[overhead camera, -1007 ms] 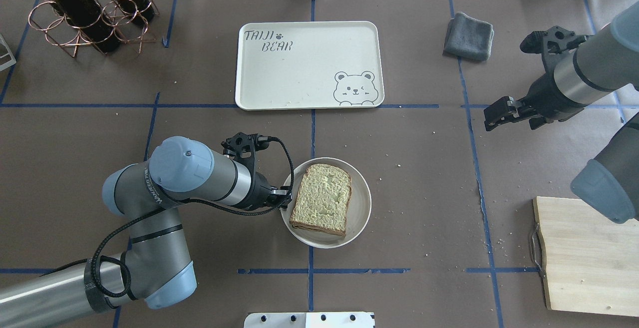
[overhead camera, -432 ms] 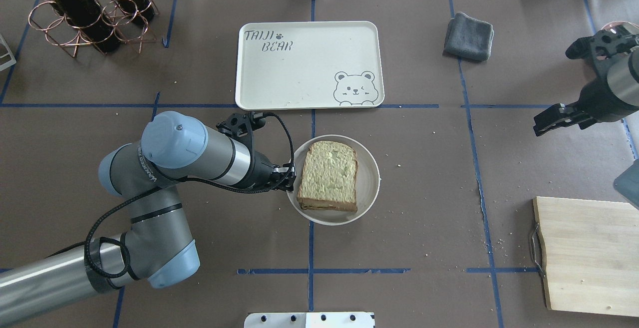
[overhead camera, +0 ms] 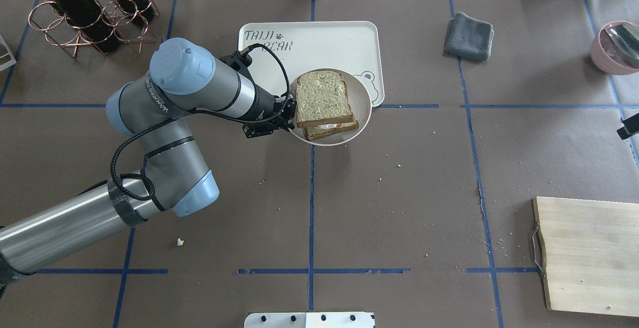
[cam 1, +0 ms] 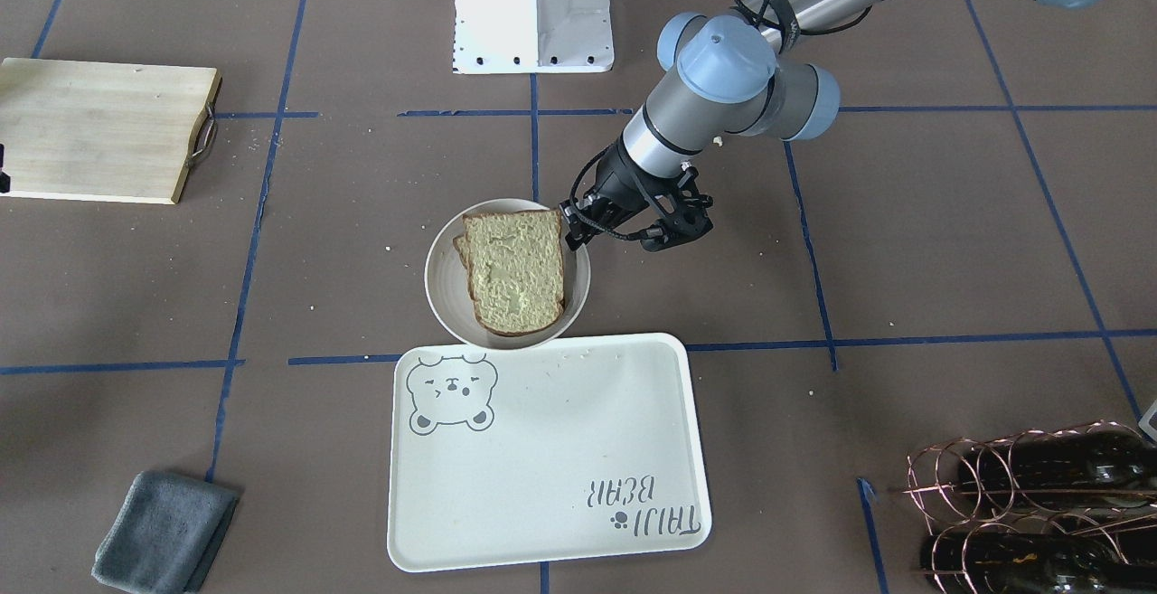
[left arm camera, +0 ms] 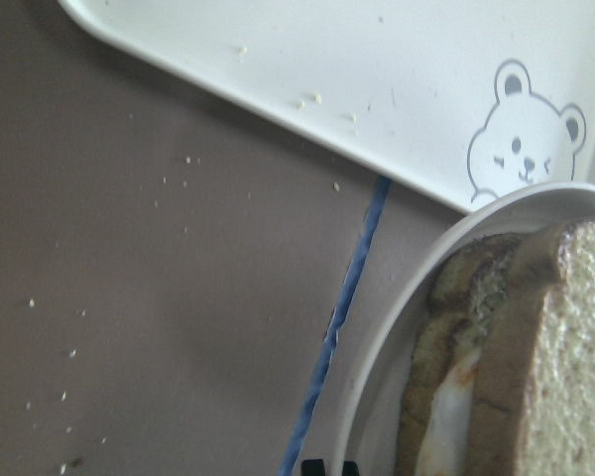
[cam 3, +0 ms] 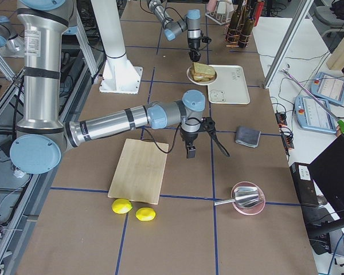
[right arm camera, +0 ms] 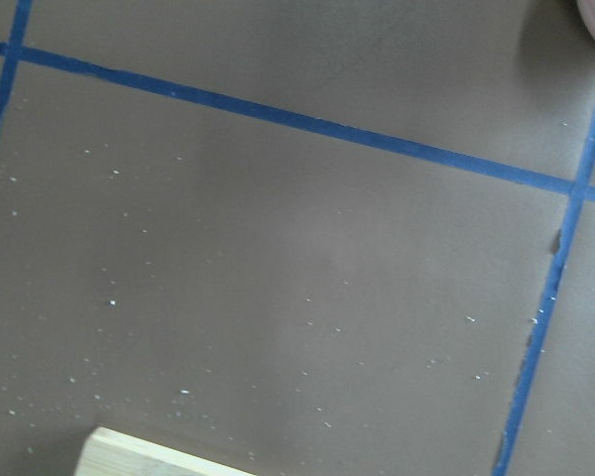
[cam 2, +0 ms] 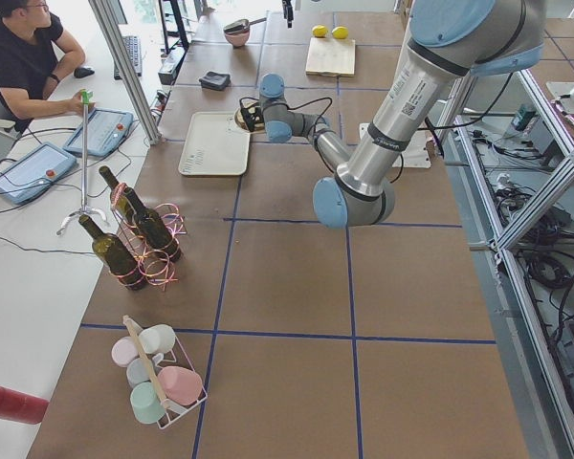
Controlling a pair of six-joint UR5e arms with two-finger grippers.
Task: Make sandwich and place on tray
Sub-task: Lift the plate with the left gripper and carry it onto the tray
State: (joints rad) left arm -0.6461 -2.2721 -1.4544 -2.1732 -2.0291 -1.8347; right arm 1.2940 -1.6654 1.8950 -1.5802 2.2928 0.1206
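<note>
The left gripper pinches the rim of the round plate. The sandwich lies on it just beside the fingertips, overlapping the bear corner of the tray, toward the worktop's far edge. Whether the right gripper is spread or closed cannot be told.

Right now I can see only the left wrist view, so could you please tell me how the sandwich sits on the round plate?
Observer: The sandwich lies wholly inside the plate. Its top slice is slid aside, so the lower slice's edge shows.
Operator: Thank you. What holds the plate?
Observer: The left pincer is shut on its rim, on the robot's left side.
Operator: And where is the right arm?
Observer: The right pincer hangs over the table, between the wooden cutting board and the pink bowl, away from the tray.
</note>
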